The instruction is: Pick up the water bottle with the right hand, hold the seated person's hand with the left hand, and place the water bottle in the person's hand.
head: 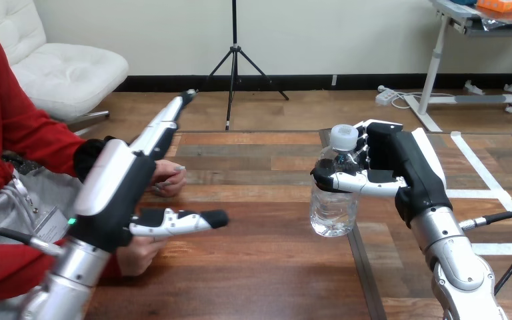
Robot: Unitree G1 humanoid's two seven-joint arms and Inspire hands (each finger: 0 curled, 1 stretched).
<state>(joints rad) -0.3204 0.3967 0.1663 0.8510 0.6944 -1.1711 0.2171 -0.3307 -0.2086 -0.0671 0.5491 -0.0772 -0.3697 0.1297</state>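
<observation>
Right hand grips clear, white-capped water bottle.

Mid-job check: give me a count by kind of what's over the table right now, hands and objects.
Robot hands: 2 (left hand with straight fingers, right hand curled round the bottle)
Person's hands: 2 (one beyond the left hand, one under it)
Water bottles: 1 (water bottle, in the right hand)
Total: 5
</observation>
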